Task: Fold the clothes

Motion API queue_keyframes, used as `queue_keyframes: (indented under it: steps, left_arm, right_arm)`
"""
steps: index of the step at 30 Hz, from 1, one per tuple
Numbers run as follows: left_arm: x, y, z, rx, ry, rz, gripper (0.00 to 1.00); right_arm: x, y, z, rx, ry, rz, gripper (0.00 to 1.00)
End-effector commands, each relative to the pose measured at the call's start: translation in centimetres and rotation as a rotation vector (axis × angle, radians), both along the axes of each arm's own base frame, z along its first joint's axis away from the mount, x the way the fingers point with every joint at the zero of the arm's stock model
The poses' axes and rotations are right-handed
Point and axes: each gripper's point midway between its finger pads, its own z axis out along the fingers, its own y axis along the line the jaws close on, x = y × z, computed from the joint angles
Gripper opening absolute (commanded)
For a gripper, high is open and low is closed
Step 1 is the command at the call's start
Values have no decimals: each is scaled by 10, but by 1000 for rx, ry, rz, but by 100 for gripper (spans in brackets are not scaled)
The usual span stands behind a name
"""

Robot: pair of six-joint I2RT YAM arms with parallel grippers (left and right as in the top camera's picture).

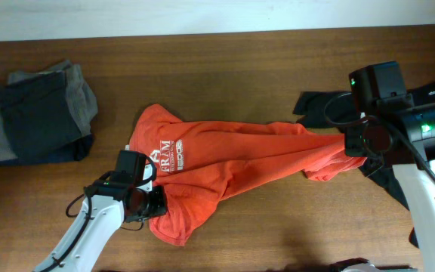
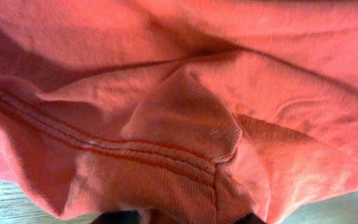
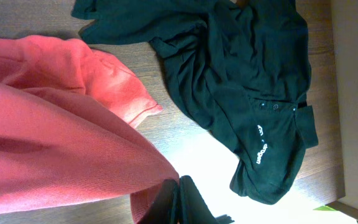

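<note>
Orange-red cloth of the T-shirt [image 2: 185, 124] fills the left wrist view, bunched into a fold with a double-stitched hem running across it. It hides the left pincer [image 1: 152, 204] almost entirely, with only two dark tips at the bottom edge, but they stand apart, so that pincer is partly open. From above, it sits at the shirt's near edge, just below the white lettering.

The right pincer [image 3: 182, 202] has its dark fingers together, clamped on the shirt's edge, with the red cloth running away from them to the left. In the overhead view the garment is drawn out in long creases across the middle of the wooden worktop [image 1: 240, 68], from the left arm to the right one.

Beside the right pincer a black shirt [image 3: 253, 81] with small white lettering lies crumpled on the wood, touching a red sleeve. Well apart, at the far left corner, rests a stack of grey and dark clothes [image 1: 36, 113].
</note>
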Motion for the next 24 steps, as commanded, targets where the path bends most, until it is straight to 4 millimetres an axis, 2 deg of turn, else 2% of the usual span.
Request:
queue_keyframes:
  steps: [1, 8, 12, 15, 24]
  left_arm:
    - [3, 1, 0, 3, -9, 45, 29]
    - [3, 0, 0, 0, -4, 52, 13]
    - [-18, 3, -2, 11, 84, 51, 13]
    - [-30, -2, -1, -22, 135, 47, 13]
    - [-33, -2, -1, -22, 148, 52, 14]
  right_arm:
    - [0, -8, 4, -29, -10, -25, 4]
    - [0, -8, 4, -29, -10, -25, 4]
    - [0, -8, 4, -29, -10, -25, 4]
    - [0, -8, 4, -29, -10, -25, 4]
    - [0, -8, 4, -29, -11, -25, 4]
